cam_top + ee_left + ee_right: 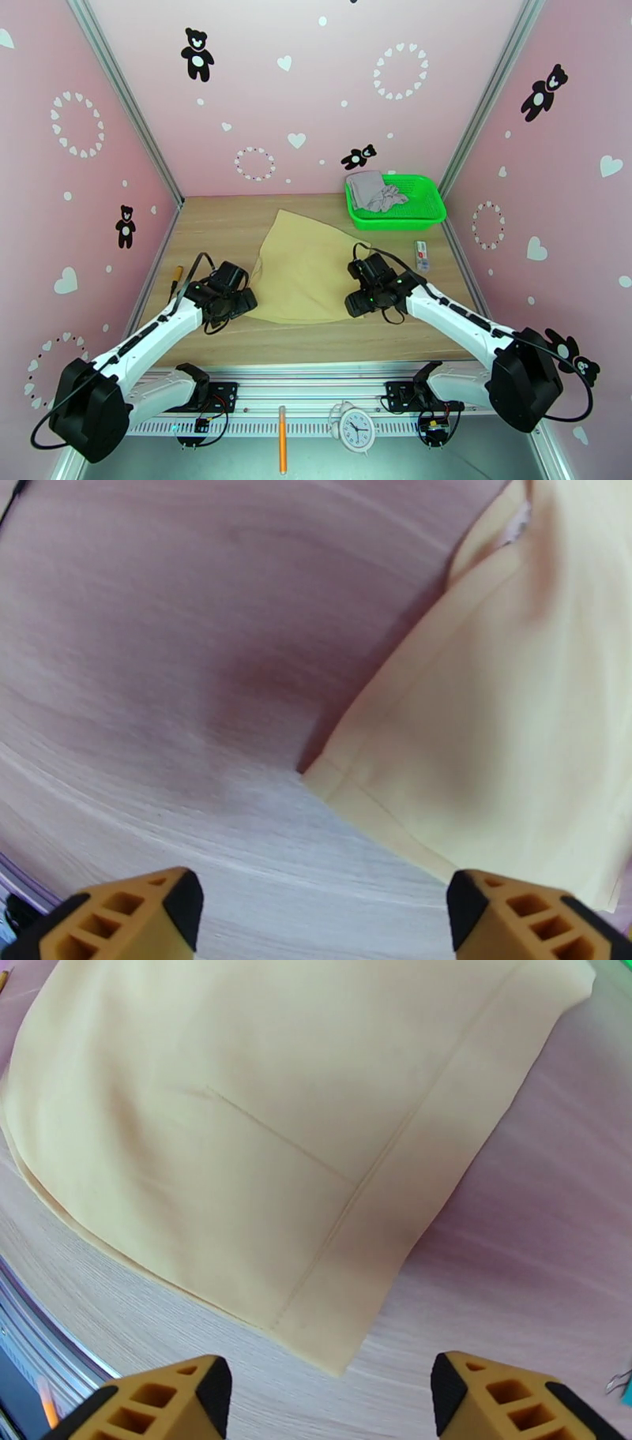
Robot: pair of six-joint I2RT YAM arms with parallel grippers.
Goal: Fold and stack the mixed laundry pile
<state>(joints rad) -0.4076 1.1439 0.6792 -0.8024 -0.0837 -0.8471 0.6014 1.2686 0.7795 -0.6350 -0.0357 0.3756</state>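
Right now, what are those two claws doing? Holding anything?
Left gripper: open, holding nothing, close to a corner of the tan cloth.
Right gripper: open, holding nothing, close to another corner of the tan cloth.

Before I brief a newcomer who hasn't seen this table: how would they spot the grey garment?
On the wooden table, look to the far right corner, where a bright green basket sits. The grey garment lies crumpled inside it, unlike the tan cloth spread flat mid-table.
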